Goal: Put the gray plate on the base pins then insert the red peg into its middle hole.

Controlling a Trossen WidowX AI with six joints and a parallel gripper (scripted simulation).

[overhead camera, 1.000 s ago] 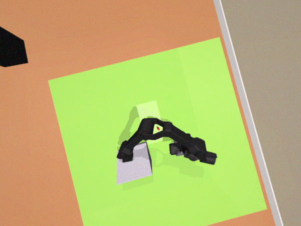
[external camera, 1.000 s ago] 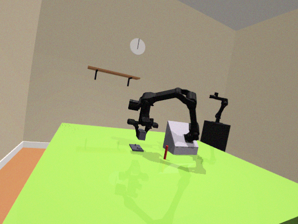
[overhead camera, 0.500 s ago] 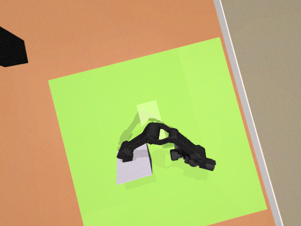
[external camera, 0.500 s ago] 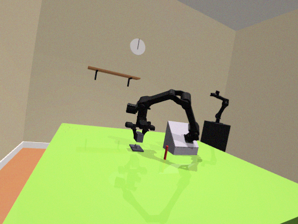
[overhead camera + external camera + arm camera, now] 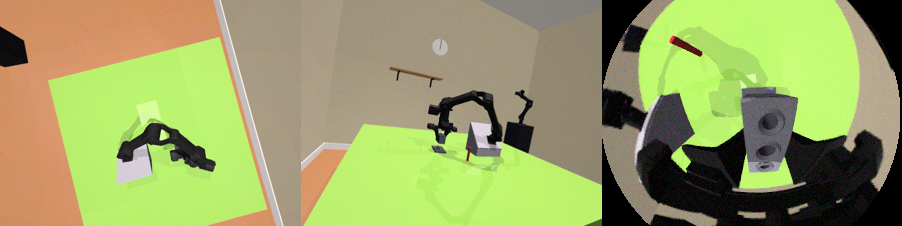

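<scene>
My gripper [image 5: 441,139] [image 5: 762,127] is shut on the gray plate [image 5: 441,139] [image 5: 769,136] and holds it above the table. The plate's row of three holes faces the wrist camera. The dark flat base [image 5: 434,150] lies on the table just below the plate in the exterior view, with a clear gap between them; its two short pins point up. The red peg [image 5: 468,154] [image 5: 686,46] stands upright on the table, apart from the base and the gripper. In the top view the arm hides the peg, and the held plate cannot be told clearly from the base.
The arm is mounted on a pale wedge-shaped block [image 5: 135,170] [image 5: 484,140], beyond the peg in the exterior view. The green table [image 5: 100,100] [image 5: 401,195] bears everything. A second black arm [image 5: 526,107] stands on a dark pedestal [image 5: 518,137] behind the table.
</scene>
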